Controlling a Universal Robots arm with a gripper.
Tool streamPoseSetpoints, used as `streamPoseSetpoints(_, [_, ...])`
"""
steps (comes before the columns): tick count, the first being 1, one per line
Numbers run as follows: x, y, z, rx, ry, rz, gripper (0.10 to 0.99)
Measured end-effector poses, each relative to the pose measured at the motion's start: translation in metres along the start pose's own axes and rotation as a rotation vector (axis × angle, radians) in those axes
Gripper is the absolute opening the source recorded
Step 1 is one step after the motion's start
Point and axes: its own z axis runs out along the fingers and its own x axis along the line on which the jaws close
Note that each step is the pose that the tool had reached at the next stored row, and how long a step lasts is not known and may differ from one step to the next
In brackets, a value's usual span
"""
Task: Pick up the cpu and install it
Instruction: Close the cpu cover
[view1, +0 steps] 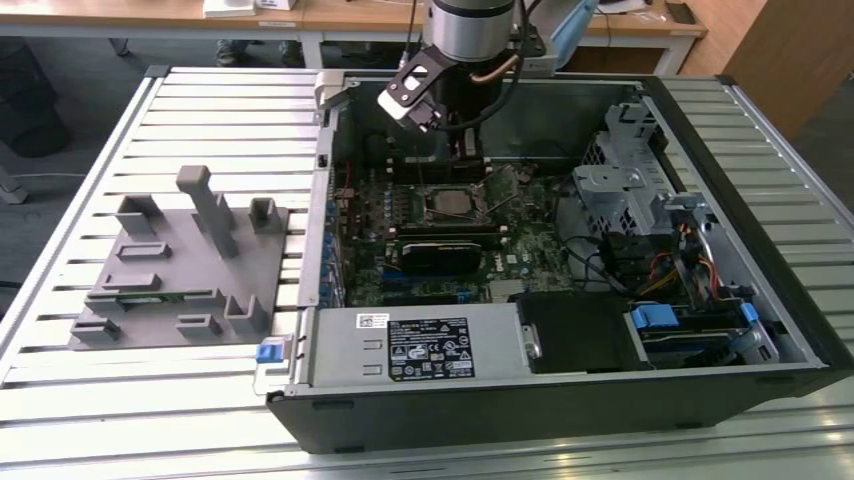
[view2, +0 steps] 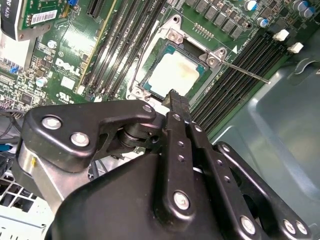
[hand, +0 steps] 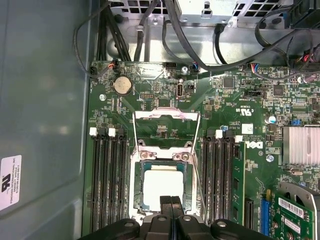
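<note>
As it lies flat and square inside the socket (hand: 141, 162), shiny top upward, the cpu (hand: 162, 187) reads as seated rather than carried: item one, at the centre of the exterior view, on the motherboard (view1: 534, 240) within the open computer case (view1: 747, 200). Item two, the gripper (hand: 171, 201): just above one edge of the cpu, its two black fingers (view2: 176, 107) pressed together with nothing between them; whether the tips touch the chip cannot be told. A claw this narrow suits hovering or pressing, not gripping. Item three, the load plate (hand: 165, 116): swung up and away from the socket, leaving the chip uncovered; by this showing the cpu is placed but not locked down. Item four, the retention lever (view2: 245, 71): a thin wire rod standing free beside the socket, released, which is why the plate can stand open. Item five, memory slots (hand: 107, 180): black rows flanking the socket on both sides, apart from the fingers. Item six, a grey fixture tray (view1: 174, 270): on the slatted table (view1: 227, 120) at the left of the exterior view, well apart from the case; one of its recesses holds a green circuit board, probably a memory stick.
</note>
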Motion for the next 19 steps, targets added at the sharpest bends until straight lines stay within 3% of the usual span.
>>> streamPoseSetpoints(10, [-0.0004, 0.0008, 0.0001, 0.0, 0.0066, 0.0, 0.106])
streamPoseSetpoints(19, [-0.0006, 0.0021, 0.0001, 0.0, 0.0064, 0.0, 0.106])
